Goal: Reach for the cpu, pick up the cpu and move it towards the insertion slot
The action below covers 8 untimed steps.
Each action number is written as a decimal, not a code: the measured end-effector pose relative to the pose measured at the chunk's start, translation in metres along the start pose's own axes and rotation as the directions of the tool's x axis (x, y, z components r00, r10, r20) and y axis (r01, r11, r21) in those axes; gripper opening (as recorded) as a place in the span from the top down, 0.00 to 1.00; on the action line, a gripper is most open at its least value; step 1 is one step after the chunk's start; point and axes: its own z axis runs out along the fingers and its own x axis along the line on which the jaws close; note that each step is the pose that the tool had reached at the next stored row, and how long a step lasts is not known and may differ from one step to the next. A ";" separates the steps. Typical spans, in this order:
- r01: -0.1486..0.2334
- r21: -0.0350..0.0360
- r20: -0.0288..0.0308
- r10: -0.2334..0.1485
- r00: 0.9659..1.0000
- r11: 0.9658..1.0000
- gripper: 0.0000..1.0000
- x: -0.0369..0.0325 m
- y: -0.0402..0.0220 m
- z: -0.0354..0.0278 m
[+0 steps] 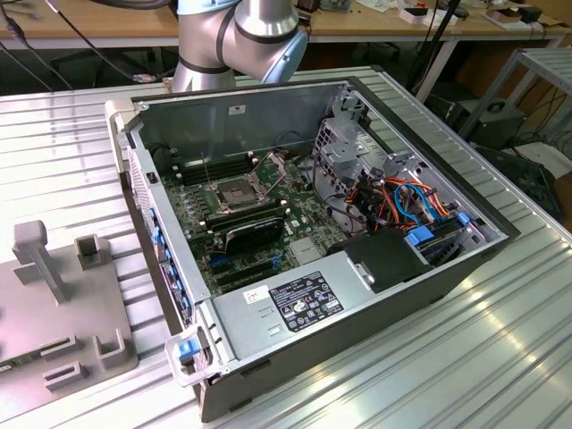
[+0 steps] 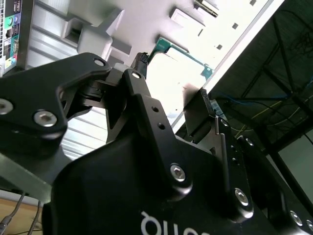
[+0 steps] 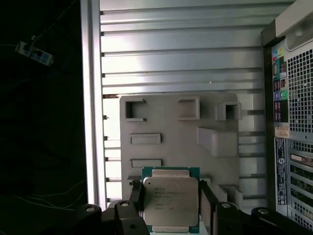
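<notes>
First wrist view: the cpu (image 3: pixel 170 200) sits between the two black fingers (image 3: pixel 135 198) of the gripper (image 3: pixel 169 204), its silvery metal face toward the camera and its green edge showing at the upper corners. One finger stands against each of its two opposite sides, with no gap visible, so the tool is judged to be clamped on the chip. Behind it lies the grey fixture plate (image 3: pixel 179 142) with its raised blocks and pockets, resting on the ribbed aluminium table (image 3: pixel 181 63); the chip appears lifted clear of the plate, though the height cannot be judged. The rear panel of the computer case (image 3: pixel 293 122) stands beside the plate.

Second wrist view: the gripper (image 2: pixel 173 105) is seen from behind its linkage, with the green edge of the cpu (image 2: pixel 181 54) visible between the fingertips against a washed-out background.

Exterior view: the insertion slot (image 1: pixel 234 194) lies on the motherboard inside the open computer case (image 1: pixel 357 268), its metal frame raised and its dark centre unoccupied. The arm (image 1: pixel 237 40) is visible at the far side of the case.

Status: reach and pick-up are judged complete. The carry is unfinished, the chip being over the fixture plate, outside the case and well apart from the socket
</notes>
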 end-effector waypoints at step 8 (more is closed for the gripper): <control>0.000 0.000 0.000 0.000 1.000 1.000 0.45 -0.0015 0.0001 0.0000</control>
